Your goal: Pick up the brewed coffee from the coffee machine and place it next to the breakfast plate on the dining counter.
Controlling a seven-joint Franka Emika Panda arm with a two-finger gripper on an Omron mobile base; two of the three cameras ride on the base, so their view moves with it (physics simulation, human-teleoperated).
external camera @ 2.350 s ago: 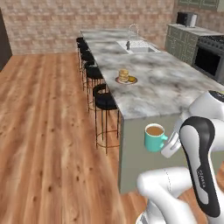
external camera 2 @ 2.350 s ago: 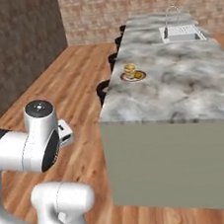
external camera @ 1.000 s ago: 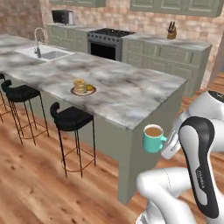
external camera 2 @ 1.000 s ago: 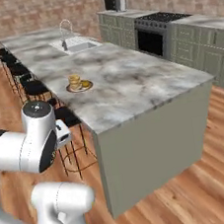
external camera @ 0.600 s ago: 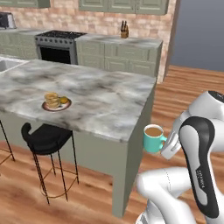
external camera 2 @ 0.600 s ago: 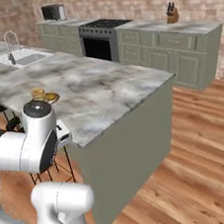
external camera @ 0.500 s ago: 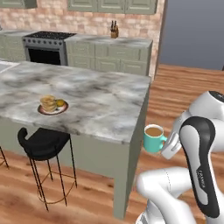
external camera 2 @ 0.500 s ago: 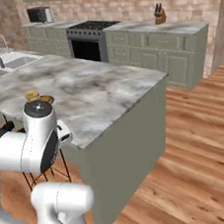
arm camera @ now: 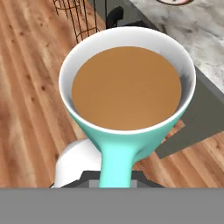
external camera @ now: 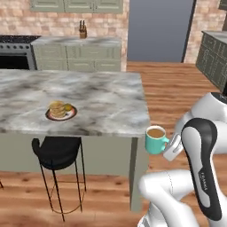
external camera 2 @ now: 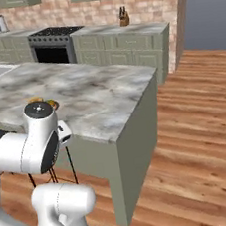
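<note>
The brewed coffee (external camera: 155, 139), a teal-green mug full of light brown coffee, hangs level in front of the arm, off the near right corner of the dining counter (external camera: 106, 102). My gripper (external camera: 171, 149) is shut on its handle. In the hand view the brewed coffee (arm camera: 127, 87) sits close up, above the wood floor and beside the dining counter (arm camera: 199, 30). The breakfast plate (external camera: 48, 116) with pancakes rests near the counter's front edge, well left of the mug. In the right base view the breakfast plate (external camera 2: 52, 103) peeks out behind my arm on the dining counter (external camera 2: 97, 94). The coffee machine is out of view.
A black stool (external camera: 55, 153) stands under the counter's front edge below the plate. Green cabinets with a knife block (external camera: 82, 30) and a stove (external camera 2: 52, 47) line the back wall. Open wood floor (external camera: 173, 88) lies to the right of the counter.
The whole scene has slid across both base views, so the base has driven around the counter's end. The mug stays in the same grip and place relative to the arm.
</note>
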